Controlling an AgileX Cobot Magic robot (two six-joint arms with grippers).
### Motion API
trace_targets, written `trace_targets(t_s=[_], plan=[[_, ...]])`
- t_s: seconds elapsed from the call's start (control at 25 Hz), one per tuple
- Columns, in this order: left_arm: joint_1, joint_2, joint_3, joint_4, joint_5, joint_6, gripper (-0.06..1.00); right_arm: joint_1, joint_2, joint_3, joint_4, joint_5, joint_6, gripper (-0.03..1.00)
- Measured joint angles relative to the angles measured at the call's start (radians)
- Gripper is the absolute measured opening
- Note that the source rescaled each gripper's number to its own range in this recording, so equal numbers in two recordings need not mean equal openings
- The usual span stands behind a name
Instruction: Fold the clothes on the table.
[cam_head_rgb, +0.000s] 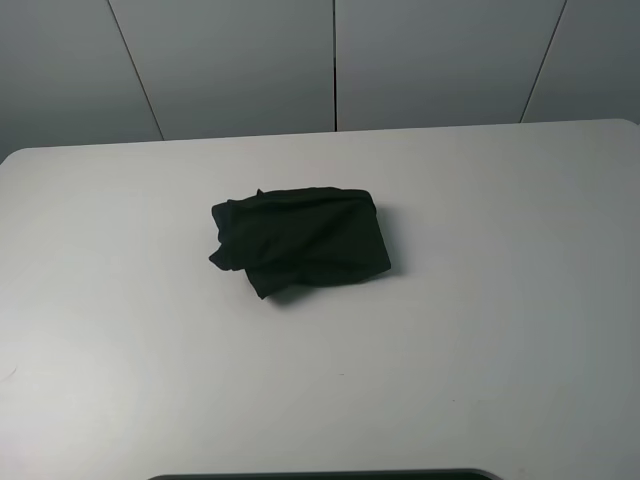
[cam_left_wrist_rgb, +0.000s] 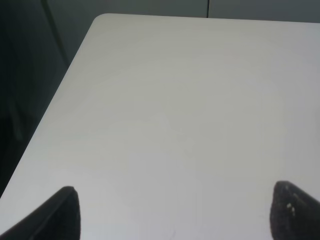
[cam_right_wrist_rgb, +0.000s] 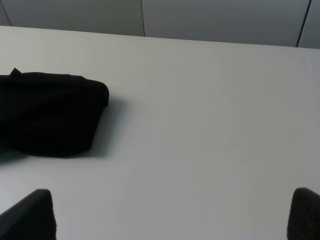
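Left tool (cam_left_wrist_rgb: 172, 212) spread over bare table (cam_left_wrist_rgb: 175, 100), right view catches black garment (cam_right_wrist_rgb: 47, 112)

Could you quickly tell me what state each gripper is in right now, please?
Left gripper: open, holding nothing.
Right gripper: open, holding nothing, away from the black folded cloth garment.

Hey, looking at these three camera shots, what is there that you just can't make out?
- Black garment: its type and layers are lost in the dark bundle, in the high view.
- Same garment in the right wrist view: one end is cut off by the frame edge.
- Left gripper and right gripper: only the fingertips show, both wide apart; the frame edge hides the rest.
- Arms: absent from the high view.
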Motion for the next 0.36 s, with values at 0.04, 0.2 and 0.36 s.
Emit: trace_targets(t_s=[0.04, 0.2, 0.36], plan=[[0.0, 0.0, 0.0, 0.0, 0.0, 0.0, 0.98, 0.0, 0.0, 0.0, 0.0, 0.0, 0.0, 1.0], [0.0, 0.0, 0.0, 0.0, 0.0, 0.0, 0.98, 0.0, 0.0, 0.0, 0.0, 0.0, 0.002, 1.0], [0.0, 0.0, 0.0, -0.002, 0.0, 0.0, 0.98, 0.0, 0.0, 0.0, 0.0, 0.0, 0.002, 1.0]])
